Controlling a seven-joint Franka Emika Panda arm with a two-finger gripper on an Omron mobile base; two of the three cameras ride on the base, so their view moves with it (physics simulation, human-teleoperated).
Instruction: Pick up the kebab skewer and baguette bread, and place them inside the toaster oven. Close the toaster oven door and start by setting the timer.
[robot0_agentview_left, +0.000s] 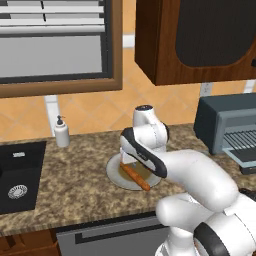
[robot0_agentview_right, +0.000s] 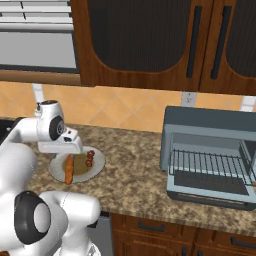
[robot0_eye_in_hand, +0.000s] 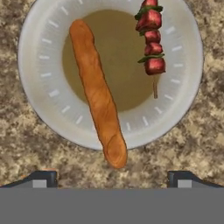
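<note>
A round white plate (robot0_eye_in_hand: 35, 100) with a brown centre is shown on the speckled stone worktop (robot0_agentview_right: 135, 180), and two items are held in it: one baguette bread (robot0_eye_in_hand: 98, 94), laid lengthwise with one tapered end passing over the rim onto the worktop, and one kebab skewer (robot0_eye_in_hand: 150, 41), carrying red chunks with green pieces between them, set apart from the loaf on the other side of the plate. The gripper (robot0_eye_in_hand: 112, 179) is held above the plate with its two finger tips spread wide and nothing between them. To the right, one toaster oven (robot0_agentview_right: 212, 150) is seen on the same worktop, well apart from the plate; the toaster oven door (robot0_agentview_right: 210, 192) is folded down and a single wire rack (robot0_agentview_right: 210, 165) is exposed inside. One black sink (robot0_agentview_left: 20, 172) and one soap dispenser (robot0_agentview_left: 61, 131) are seen at the left.
</note>
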